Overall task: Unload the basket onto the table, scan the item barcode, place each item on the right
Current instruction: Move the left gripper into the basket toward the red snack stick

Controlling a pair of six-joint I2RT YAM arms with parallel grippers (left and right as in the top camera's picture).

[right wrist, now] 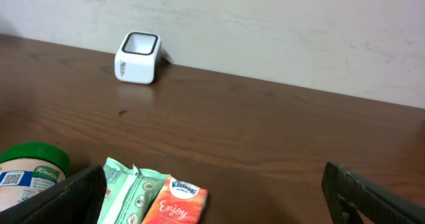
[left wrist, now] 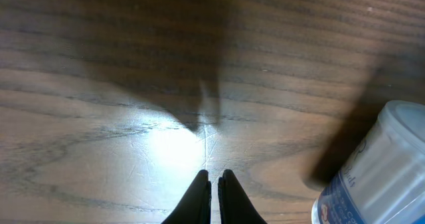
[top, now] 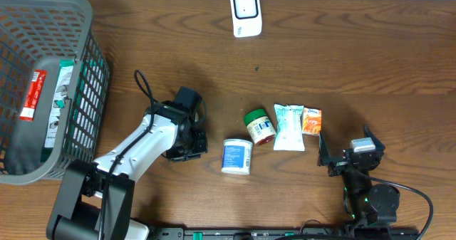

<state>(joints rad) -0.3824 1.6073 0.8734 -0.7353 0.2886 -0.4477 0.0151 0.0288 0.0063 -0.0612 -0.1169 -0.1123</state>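
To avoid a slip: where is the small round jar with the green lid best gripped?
The green-lidded jar seems to lie on its side, with a pale green packet close beside it: probably come from above and pinch the round lid side to side.

The scanner (top: 246,12) is white, the basket (top: 43,3) grey, the tissue packet (top: 311,121) orange.
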